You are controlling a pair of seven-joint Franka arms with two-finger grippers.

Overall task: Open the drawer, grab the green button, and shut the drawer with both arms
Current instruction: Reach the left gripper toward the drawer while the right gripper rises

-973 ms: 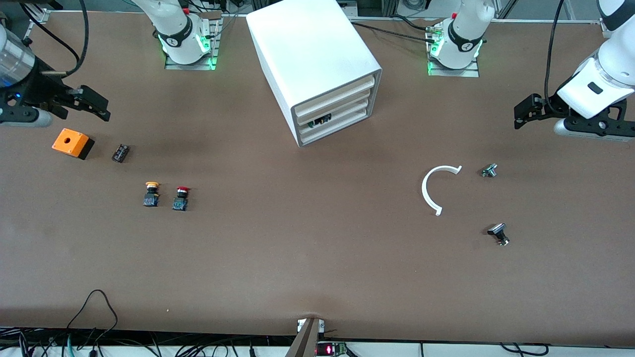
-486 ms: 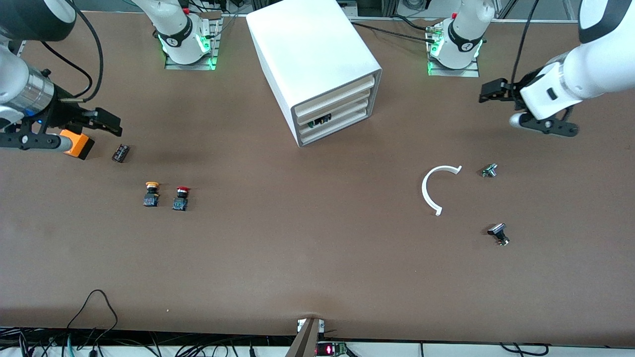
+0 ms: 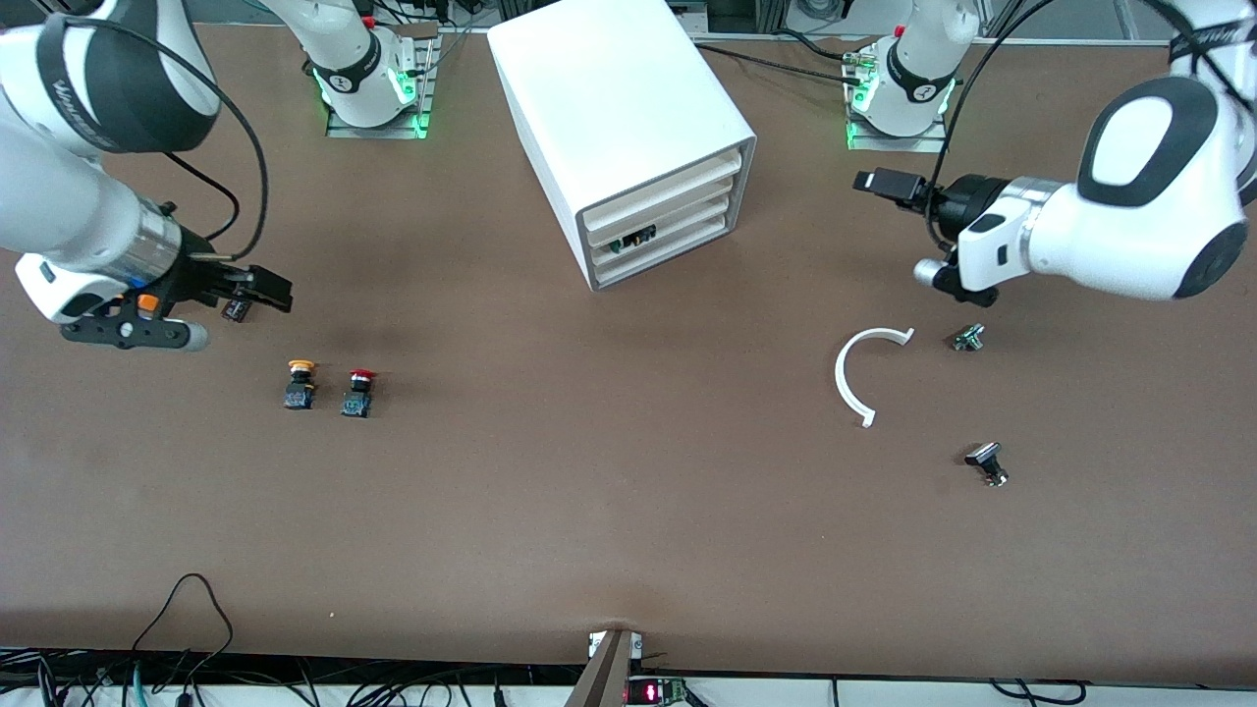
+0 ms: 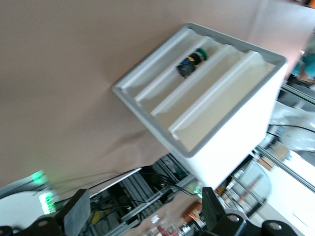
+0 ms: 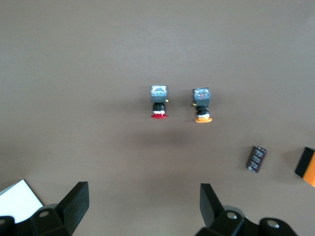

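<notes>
The white cabinet (image 3: 628, 118) stands mid-table at the back, with four white drawers stacked in its front. The third drawer down (image 3: 656, 236) holds the green-capped button (image 3: 628, 239). The left wrist view shows the button (image 4: 193, 62) lying in that drawer (image 4: 206, 73). My left gripper (image 3: 879, 183) is open and empty in the air, beside the cabinet toward the left arm's end; its fingers (image 4: 78, 211) stand wide apart around the gripper's middle (image 4: 145, 206). My right gripper (image 3: 270, 290) is open and empty, high over the table toward the right arm's end, as the right wrist view (image 5: 142, 196) also shows.
A red-capped button (image 3: 357, 392) and a yellow-capped button (image 3: 299, 384) lie nearer the camera than my right gripper. A small black part (image 5: 256, 159) and an orange box (image 5: 307, 167) lie under the right hand. A white curved piece (image 3: 850, 378) and two small parts (image 3: 968, 338) (image 3: 986, 462) lie below the left arm.
Both arms have swung in from the table's ends toward the cabinet. The right gripper now covers the orange box and black part. The left gripper has moved closer to the cabinet.
</notes>
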